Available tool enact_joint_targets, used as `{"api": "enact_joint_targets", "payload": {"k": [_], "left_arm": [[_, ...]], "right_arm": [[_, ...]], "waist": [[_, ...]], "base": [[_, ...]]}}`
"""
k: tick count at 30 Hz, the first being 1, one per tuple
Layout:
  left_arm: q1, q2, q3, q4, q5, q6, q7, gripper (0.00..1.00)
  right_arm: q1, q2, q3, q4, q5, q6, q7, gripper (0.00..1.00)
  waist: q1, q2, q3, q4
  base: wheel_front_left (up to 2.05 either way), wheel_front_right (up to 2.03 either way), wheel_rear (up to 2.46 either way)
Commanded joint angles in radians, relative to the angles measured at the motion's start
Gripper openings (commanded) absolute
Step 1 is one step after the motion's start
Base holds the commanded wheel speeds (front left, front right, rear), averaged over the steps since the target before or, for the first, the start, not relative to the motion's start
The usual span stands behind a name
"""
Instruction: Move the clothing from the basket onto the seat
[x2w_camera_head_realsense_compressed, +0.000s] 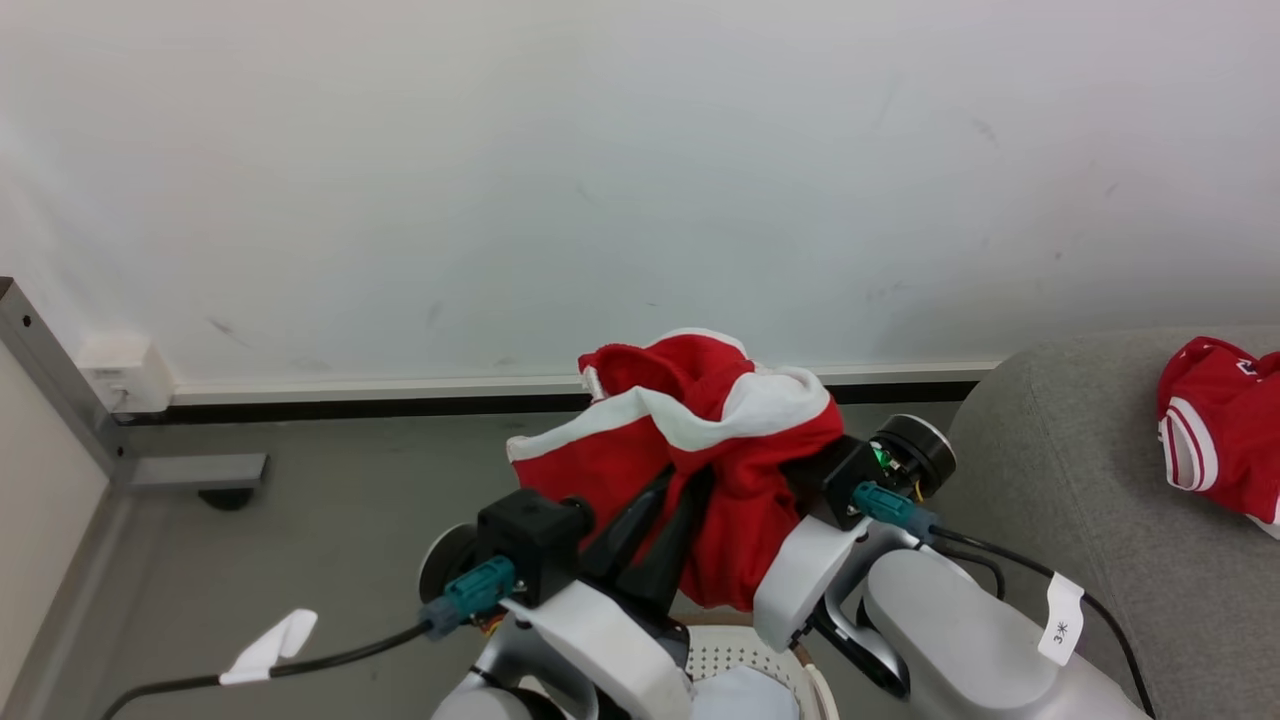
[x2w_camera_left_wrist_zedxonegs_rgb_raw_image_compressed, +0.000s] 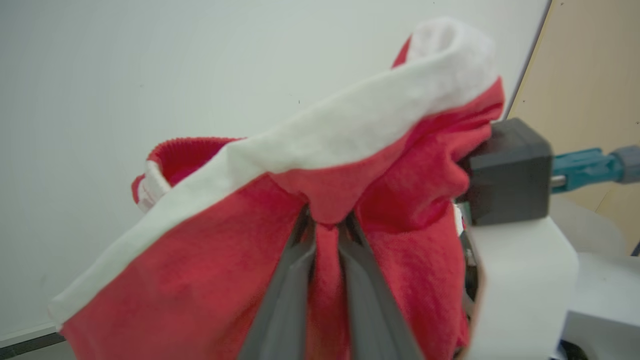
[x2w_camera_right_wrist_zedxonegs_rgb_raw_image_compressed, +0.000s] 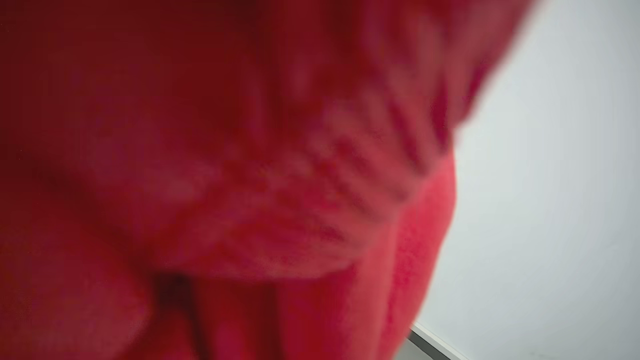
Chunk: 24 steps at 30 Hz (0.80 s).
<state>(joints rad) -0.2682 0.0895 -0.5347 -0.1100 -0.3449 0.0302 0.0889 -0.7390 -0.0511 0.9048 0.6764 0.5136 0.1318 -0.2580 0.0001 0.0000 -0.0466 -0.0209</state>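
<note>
At 3 o'clock in the head view, the seat (x2w_camera_head_realsense_compressed: 1060, 480) carries one red garment (x2w_camera_head_realsense_compressed: 1215, 425); at 6 o'clock sits the basket (x2w_camera_head_realsense_compressed: 740, 655) with a pale cloth (x2w_camera_head_realsense_compressed: 745, 697). A cable tag (x2w_camera_head_realsense_compressed: 1060, 620) reads "3" plus a star-like mark. Left end effector (x2w_camera_left_wrist_zedxonegs_rgb_raw_image_compressed: 327, 220) pinches the raised clothing (x2w_camera_head_realsense_compressed: 690, 450), fingers nearly together; right end effector (x2w_camera_head_realsense_compressed: 842, 475) is buried in it, its opening impossible to tell.

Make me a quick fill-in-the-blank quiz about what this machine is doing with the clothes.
1. The left gripper pinches a ___ garment with white bands.
2. That garment hangs over the perforated ___.
3. A second garment lies on the grey ___.
Missing words: red; basket; sofa.
</note>
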Motion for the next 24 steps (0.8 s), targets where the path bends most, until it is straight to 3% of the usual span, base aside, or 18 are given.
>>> {"api": "enact_joint_targets", "payload": {"k": [1, 3, 4, 5, 7, 24], "left_arm": [[-0.008, 0.008, 0.001, 0.001, -0.014, 0.004, -0.004, 0.0], [-0.007, 0.009, 0.003, 0.003, -0.013, 0.007, -0.007, 0.0], [-0.007, 0.01, 0.005, 0.005, -0.013, 0.01, -0.008, 0.12], [-0.006, 0.011, 0.007, 0.006, -0.011, 0.013, -0.01, 0.38], [-0.005, 0.011, 0.01, 0.01, -0.007, 0.021, -0.012, 1.0], [0.025, 0.037, 0.02, 0.028, -0.005, 0.048, -0.023, 1.0]], "right_arm": [[-0.008, 0.002, -0.004, -0.006, 0.015, -0.002, -0.007, 0.0], [0.0, 0.002, -0.012, -0.012, 0.013, -0.002, -0.007, 0.0], [0.004, 0.002, -0.017, -0.014, 0.014, -0.002, -0.007, 0.0], [0.008, 0.002, -0.021, -0.016, 0.016, -0.002, -0.007, 0.0], [0.015, 0.002, -0.026, -0.019, 0.021, -0.002, -0.007, 0.0], [0.037, -0.05, -0.129, -0.036, 0.069, -0.002, -0.007, 0.0]], "waist": [[-0.0001, 0.0, 0.0, -0.003], [-0.0001, 0.0, 0.001, -0.009], [-0.0001, 0.0, 0.001, -0.012], [-0.0001, 0.0, 0.001, -0.014], [-0.0001, 0.0, 0.001, -0.019], [-0.0001, 0.0, 0.006, -0.039]], "base": [[0.0, 0.0, 0.0], [0.0, 0.0, 0.0], [0.0, 0.0, 0.0], [0.0, 0.0, 0.0], [0.0, 0.0, 0.0], [0.0, 0.0, 0.0]]}}
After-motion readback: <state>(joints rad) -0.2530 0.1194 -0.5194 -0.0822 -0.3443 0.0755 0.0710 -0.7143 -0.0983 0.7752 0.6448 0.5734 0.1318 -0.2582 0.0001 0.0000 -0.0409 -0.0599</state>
